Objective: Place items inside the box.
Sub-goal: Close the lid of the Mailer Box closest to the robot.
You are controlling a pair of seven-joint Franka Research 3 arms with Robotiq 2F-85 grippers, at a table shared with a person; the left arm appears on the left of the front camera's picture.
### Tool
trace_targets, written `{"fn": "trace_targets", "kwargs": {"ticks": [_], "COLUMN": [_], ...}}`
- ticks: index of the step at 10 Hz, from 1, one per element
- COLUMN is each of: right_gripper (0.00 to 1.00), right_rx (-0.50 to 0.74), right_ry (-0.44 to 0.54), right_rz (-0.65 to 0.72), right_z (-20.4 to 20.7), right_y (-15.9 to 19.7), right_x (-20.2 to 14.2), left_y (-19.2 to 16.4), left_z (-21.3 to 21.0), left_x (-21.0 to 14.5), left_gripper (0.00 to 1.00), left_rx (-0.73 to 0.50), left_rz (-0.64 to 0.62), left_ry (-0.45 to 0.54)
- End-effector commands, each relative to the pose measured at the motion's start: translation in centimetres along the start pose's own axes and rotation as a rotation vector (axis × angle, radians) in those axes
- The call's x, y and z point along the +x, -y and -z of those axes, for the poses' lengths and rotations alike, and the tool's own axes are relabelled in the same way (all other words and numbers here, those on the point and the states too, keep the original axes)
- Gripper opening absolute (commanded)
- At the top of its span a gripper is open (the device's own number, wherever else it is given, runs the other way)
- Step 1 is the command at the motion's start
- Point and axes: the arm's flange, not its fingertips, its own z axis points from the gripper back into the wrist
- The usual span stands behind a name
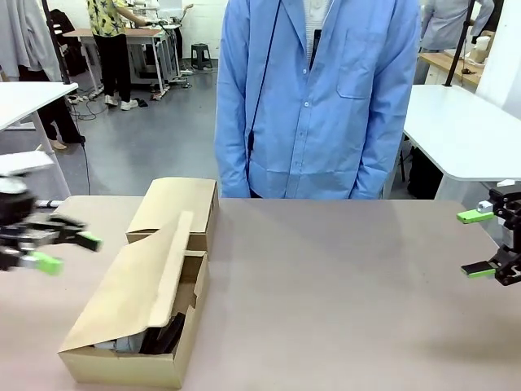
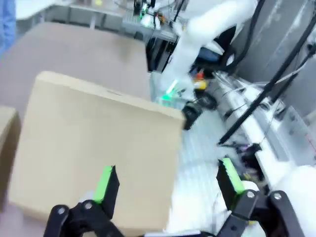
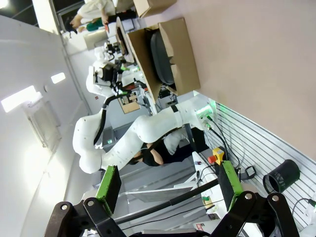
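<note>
The left gripper (image 1: 63, 248) hangs at the near left edge of the tabletop (image 1: 342, 293), its green-padded fingers spread wide and holding nothing. Just to its right lies the long cardboard box (image 1: 134, 314), flaps partly folded over the top; from the left wrist view the gripper (image 2: 168, 185) looks down on a broad, flat flap of the box (image 2: 94, 153), slightly blurred. Well across the tabletop, at the far right edge, the right gripper (image 1: 482, 243) also stands fully open and empty; its own wrist view shows the pads (image 3: 109, 182) parted with only the room beyond them, and the box (image 3: 170, 54) far off.

The items (image 1: 163, 334) seem already inside: dark shapes show through the gap at the near end of the box, and the right wrist view catches a rounded grey thing (image 3: 160, 52), perhaps the pencil case, sitting in the opening. I judge these to be light; a pouch or case would be soft and give under the pads, best pinched across its middle, while a stapler or knife is stiff and smooth and wants a grip across its narrow body.

The flaps hide most of the contents, so I cannot tell one piece from another. A person in a blue shirt (image 1: 317, 98) stands beyond the box, hands unseen.
</note>
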Motion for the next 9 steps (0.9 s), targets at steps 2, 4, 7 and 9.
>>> {"fn": "trace_targets", "kwargs": {"ticks": [2,4,7,9], "right_gripper": [1.00,1.00,1.00,1.00], "right_rx": [0.017,0.017,0.017,0.017], "right_ry": [0.003,0.003,0.003,0.003], "right_rz": [0.008,0.008,0.008,0.008], "right_z": [0.0,0.0,0.0,0.0], "right_y": [-0.4,-0.4,-0.4,-0.4], "right_x": [0.1,0.1,0.1,0.1], "left_y": [-0.6,-3.4,0.6,0.6], "left_z": [-6.5,-8.4,-6.9,-6.9], "left_x": [-1.3,-2.9,-3.0,-3.0], "left_gripper": [1.00,1.00,1.00,1.00], "left_rx": [-0.016,-0.235,0.036,0.036], "left_rz": [-0.583,-0.850,-0.503,-0.503], "left_ry": [0.092,0.126,0.058,0.058]}}
